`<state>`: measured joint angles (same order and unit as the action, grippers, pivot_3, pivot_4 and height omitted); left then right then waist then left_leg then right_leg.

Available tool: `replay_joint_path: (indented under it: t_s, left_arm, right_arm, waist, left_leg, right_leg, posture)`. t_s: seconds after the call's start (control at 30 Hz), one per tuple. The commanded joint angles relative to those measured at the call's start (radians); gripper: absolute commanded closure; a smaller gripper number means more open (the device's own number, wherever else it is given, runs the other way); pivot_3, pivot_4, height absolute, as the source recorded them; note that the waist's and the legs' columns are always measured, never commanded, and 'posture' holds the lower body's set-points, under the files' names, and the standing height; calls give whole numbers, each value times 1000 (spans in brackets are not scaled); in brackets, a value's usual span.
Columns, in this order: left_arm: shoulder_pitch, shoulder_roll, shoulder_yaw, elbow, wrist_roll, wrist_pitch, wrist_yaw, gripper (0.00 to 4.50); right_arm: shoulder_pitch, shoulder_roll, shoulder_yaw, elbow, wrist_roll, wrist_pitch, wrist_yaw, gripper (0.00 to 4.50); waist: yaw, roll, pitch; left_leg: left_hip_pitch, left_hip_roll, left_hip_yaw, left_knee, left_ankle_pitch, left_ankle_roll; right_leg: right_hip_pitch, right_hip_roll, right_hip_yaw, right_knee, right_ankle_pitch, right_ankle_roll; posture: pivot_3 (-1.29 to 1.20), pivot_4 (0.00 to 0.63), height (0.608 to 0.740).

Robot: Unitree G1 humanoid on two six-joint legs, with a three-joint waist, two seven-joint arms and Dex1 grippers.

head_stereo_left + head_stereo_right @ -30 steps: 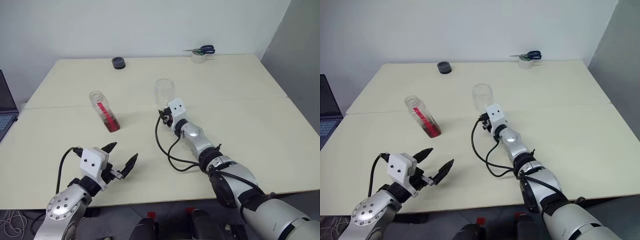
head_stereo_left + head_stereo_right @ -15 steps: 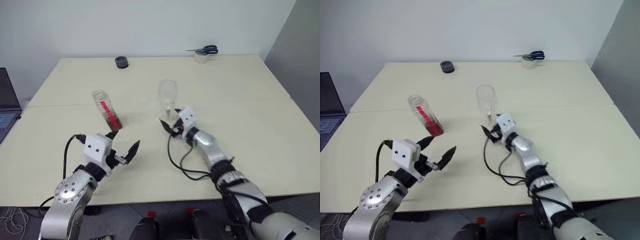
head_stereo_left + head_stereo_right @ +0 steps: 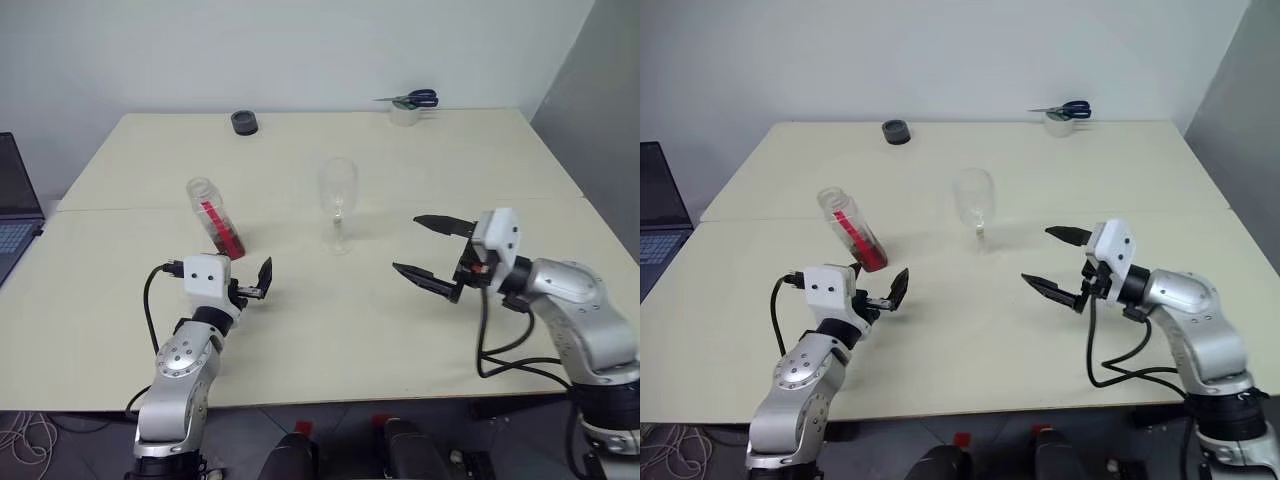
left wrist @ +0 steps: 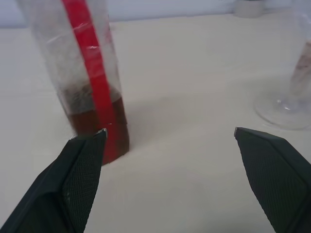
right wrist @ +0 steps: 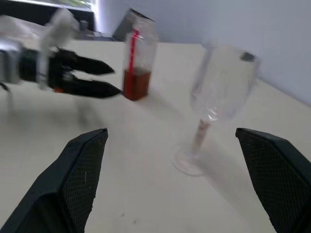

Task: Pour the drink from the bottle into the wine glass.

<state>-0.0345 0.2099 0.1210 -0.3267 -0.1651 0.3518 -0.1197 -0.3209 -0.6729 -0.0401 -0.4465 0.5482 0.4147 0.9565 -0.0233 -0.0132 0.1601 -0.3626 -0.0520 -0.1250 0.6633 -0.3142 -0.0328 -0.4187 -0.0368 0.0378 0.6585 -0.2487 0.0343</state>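
Table point(image 3: 420, 330) with bottle point(image 3: 213, 218), wine glass point(image 3: 338, 203)

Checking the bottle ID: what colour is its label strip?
Red, a narrow vertical strip on the clear bottle; best in the left wrist view.

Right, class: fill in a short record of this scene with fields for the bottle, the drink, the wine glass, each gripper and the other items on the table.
bottle: bottle upright on the table, cap off
drink: drink shallow in the bottle's base
wine glass: wine glass upright, empty, apart from the bottle
left gripper: left gripper jaws open, near the bottle, holding nothing
right gripper: right gripper jaws open, empty, beside the glass
other items: dark cap, tape roll with scissors on it, laptop
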Motion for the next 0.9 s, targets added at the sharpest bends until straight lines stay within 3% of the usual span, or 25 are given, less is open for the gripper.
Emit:
replay_joint_path:
  t_s: [0.03, 0.53, 0.77, 0.9]
  left_arm:
    - [-21, -18, -1, -18, 45, -41, 48, 0]
    - [-61, -86, -22, 63, 209, -160, 211, 0]
    - [-71, -83, -16, 94, 226, -171, 223, 0]
    - [-96, -82, -13, 118, 227, -180, 227, 0]
  right_arm:
    - [-28, -35, -36, -85, 112, 74, 17, 19]
    - [-57, -98, 13, -68, 116, 78, 110, 19]
    - [-80, -92, -2, -77, 154, 117, 85, 19]
    - [-158, -61, -40, -59, 253, 225, -20, 19]
  waist:
    - [2, -1, 0]
    - [24, -3, 1]
    - [24, -3, 1]
    - [24, -3, 1]
  left_leg:
    - [0, 0, 0, 0, 0, 0]
    - [0, -2, 1, 1, 0, 0]
    - [0, -2, 1, 1, 0, 0]
    - [0, -2, 1, 1, 0, 0]
  right_leg:
    - [0, 0, 0, 0, 0, 0]
    - [0, -2, 0, -1, 0, 0]
    - [0, -2, 0, 0, 0, 0]
    - [-1, -2, 0, 0, 0, 0]
  posture:
    - [0, 150, 740]
    - [0, 150, 740]
    - [0, 150, 740]
    - [0, 150, 740]
